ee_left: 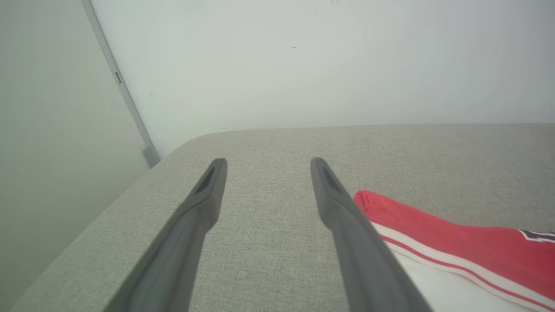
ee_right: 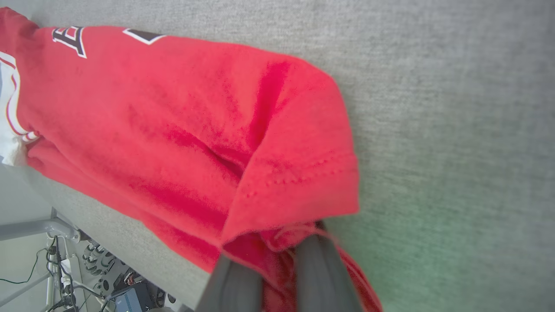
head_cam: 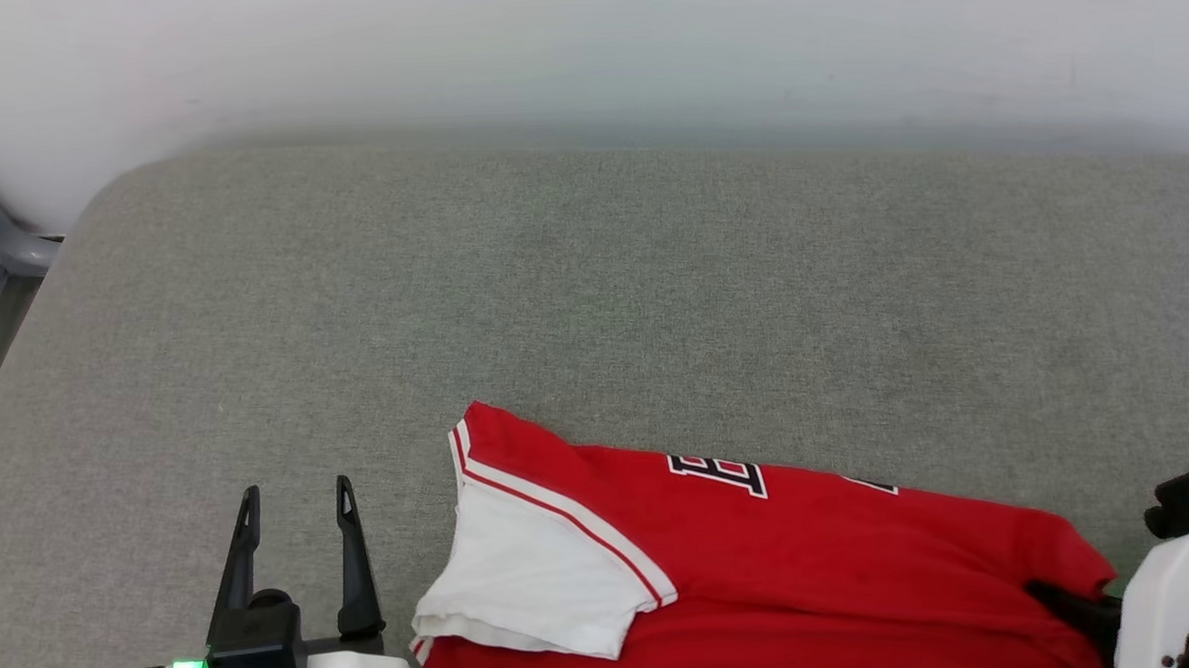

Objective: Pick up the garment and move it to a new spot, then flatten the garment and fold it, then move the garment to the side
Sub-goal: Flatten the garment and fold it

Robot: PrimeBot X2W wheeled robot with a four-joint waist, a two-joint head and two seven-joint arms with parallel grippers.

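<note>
Through my head view, the garment (head_cam: pixel 810 564) lies as a long folded band along the near edge of the grey cushion (head_cam: pixel 592 275), with its white sleeve toward my left and its hem end toward my right. My left claw (head_cam: pixel 296 498) hovers spread and empty just beside the sleeve, waiting, I judge, not reaching for that end. My right claw (head_cam: pixel 1044 590) is buried in the hem end.

Through my left wrist, the left claw (ee_left: pixel 266 162) gapes over bare cushion. The garment (ee_left: pixel 455 242) lies by its right finger; I cannot tell if they touch.

Through my right wrist, the right claw (ee_right: pixel 277 264) is clenched on a bunched red corner of the garment (ee_right: pixel 173 130). Creases run toward the pinch, a hold I judge meant for folding the hem end over toward the sleeve.
</note>
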